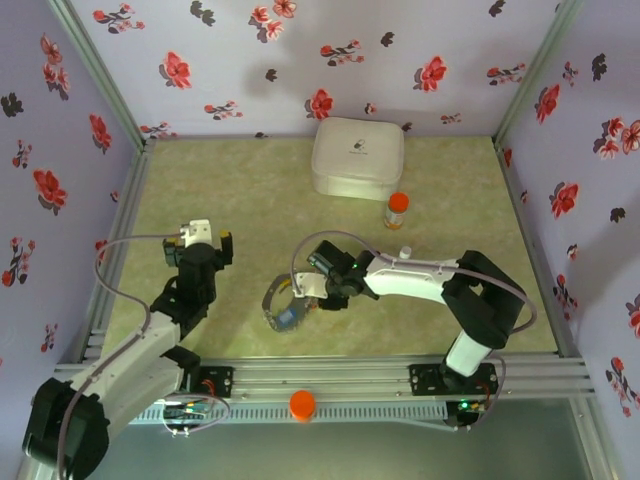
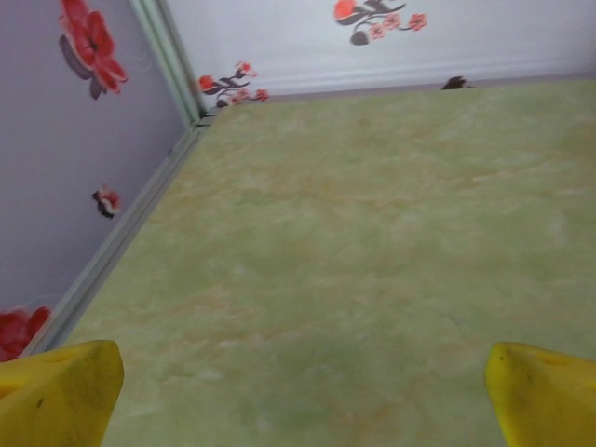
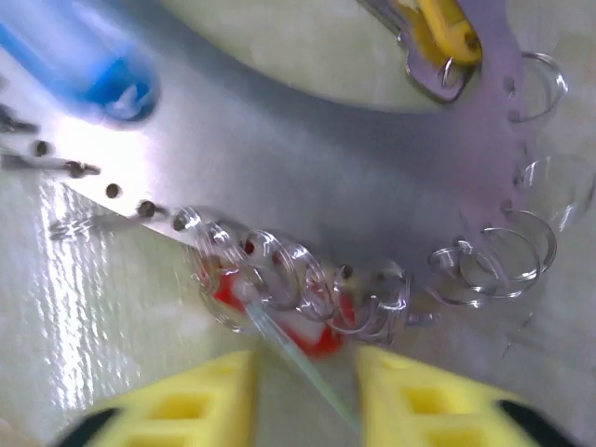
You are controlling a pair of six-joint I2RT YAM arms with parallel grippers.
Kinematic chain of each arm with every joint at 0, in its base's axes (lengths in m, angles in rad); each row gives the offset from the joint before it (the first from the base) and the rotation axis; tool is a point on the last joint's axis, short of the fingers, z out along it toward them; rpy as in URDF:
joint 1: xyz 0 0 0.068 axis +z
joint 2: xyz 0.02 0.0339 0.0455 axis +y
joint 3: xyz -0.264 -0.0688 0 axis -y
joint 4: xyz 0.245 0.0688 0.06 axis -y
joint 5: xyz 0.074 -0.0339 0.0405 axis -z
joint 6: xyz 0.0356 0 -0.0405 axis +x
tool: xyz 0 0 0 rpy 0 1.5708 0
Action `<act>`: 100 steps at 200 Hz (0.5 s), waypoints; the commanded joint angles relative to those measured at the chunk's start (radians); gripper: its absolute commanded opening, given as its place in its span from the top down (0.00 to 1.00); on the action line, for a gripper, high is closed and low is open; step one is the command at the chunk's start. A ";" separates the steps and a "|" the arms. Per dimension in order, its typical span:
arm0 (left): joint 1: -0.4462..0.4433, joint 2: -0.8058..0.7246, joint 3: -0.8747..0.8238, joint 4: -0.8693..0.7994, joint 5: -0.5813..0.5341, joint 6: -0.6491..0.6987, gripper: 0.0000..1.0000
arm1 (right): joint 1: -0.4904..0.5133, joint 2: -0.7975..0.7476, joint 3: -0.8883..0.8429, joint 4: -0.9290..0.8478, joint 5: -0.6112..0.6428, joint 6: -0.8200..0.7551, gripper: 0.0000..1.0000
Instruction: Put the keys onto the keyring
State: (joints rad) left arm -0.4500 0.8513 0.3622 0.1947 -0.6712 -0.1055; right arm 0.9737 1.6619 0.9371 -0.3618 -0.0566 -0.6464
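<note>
The right gripper point(image 3: 305, 402) is holding its jaws partly apart, gripping nothing. The red key point(image 3: 315, 337) is lying just ahead at 12 o'clock, crosswise to the gap, at the edge of the keyring point(image 3: 307, 177) band. On that band, the blue key point(image 3: 107, 79) is sitting at 10 o'clock and the yellow key point(image 3: 438, 23) at 1 o'clock. The left gripper point(image 2: 303, 396) is hanging wide open and empty, well apart, so the right gripper is nearer.

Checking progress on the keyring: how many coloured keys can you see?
3: blue key upper left in the right wrist view, yellow key upper right, red key at the lower edge of the keyring, just ahead of the right claw. More may be hidden.
</note>
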 commanded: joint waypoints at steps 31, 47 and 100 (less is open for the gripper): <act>0.201 0.055 0.069 -0.004 0.070 0.026 0.00 | -0.144 -0.280 -0.105 -0.002 -0.069 0.137 0.44; 0.226 0.085 0.063 0.028 0.119 0.047 0.00 | -0.248 -0.469 -0.195 0.148 -0.106 0.257 0.41; 0.274 0.245 0.043 0.109 0.181 0.067 0.00 | -0.636 -0.721 -0.483 0.639 0.324 0.602 0.26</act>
State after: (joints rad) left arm -0.2024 1.0603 0.4053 0.2253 -0.5289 -0.0643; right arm 0.5030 0.9340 0.5720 0.0395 0.0704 -0.2508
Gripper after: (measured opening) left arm 0.996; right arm 0.743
